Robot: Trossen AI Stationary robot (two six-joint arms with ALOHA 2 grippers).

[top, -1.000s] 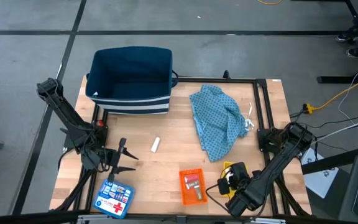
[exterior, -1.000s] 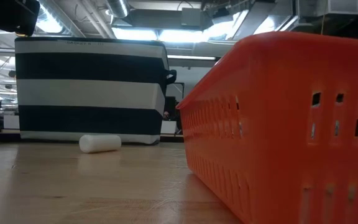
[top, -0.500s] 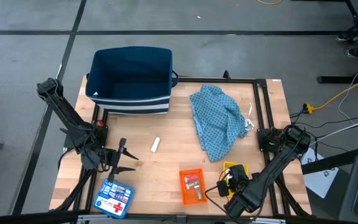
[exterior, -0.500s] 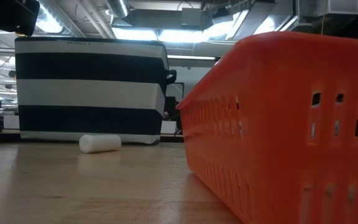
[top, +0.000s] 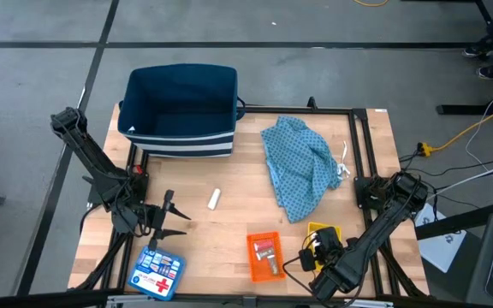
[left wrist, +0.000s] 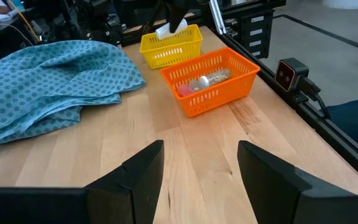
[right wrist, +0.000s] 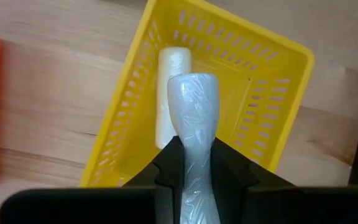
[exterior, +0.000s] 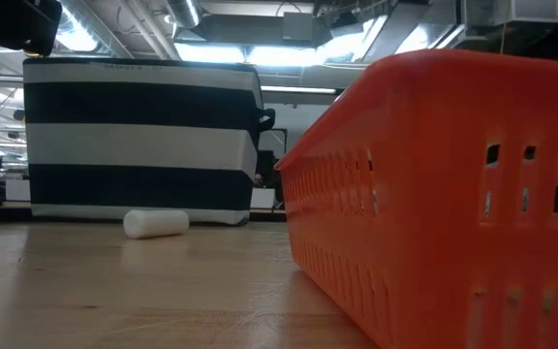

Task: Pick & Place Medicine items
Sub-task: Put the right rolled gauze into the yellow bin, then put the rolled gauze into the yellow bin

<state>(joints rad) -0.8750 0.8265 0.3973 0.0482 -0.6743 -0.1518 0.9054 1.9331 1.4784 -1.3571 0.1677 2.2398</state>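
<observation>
White stick [top: 214,199] lying on wood, another [right wrist: 192,118] gripper-held

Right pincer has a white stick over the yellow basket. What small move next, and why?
Probably open the right pincer and let go. It is shut on a white stick held directly above the yellow basket, where another stick already lies, so a release should land it inside. One more stick on the table then waits near the open left pincer.

A deep navy fabric bin with white-striped sides [top: 180,109] stands at the far left corner of the pale wooden table [top: 229,231]. A crumpled blue patterned cloth [top: 301,164] lies right of centre. A flat blue box bearing a red cross [top: 156,273] sits at the near left edge.
</observation>
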